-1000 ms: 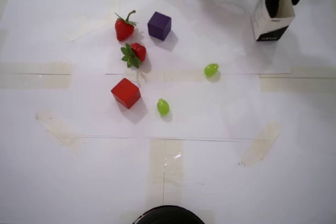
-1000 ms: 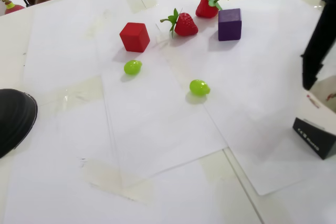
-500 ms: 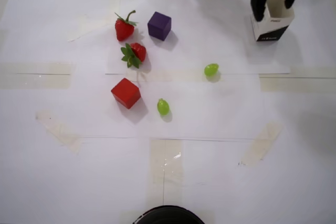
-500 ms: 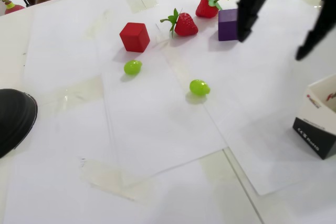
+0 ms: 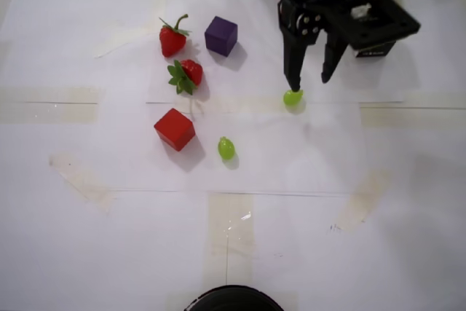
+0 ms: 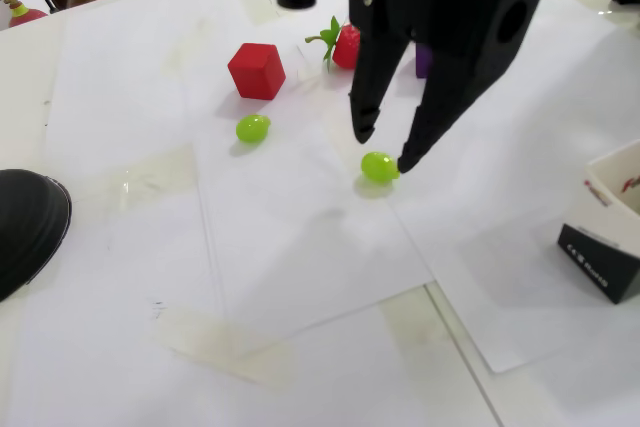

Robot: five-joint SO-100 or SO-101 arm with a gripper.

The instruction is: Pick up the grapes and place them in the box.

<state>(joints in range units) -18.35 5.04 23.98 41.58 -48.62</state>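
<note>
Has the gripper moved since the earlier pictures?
Yes. In the overhead view the gripper has left the box and come to the nearer grape.

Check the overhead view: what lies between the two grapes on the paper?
Nothing. In the overhead view the stretch from the grape under the tool to the grape beside the red cube is bare white paper.

Two grapes are counted: one (image 5: 293, 97) under the claw (image 5: 309, 83) and one (image 5: 226, 148) lower left of it in the overhead view. Two strawberries are seen, an upper (image 5: 172, 39) and a lower (image 5: 186, 74). Two cubes are counted, one purple (image 5: 220, 36) and one red (image 5: 175, 129). One box (image 6: 612, 236) is shown; whether a third grape lies inside cannot be told.
</note>
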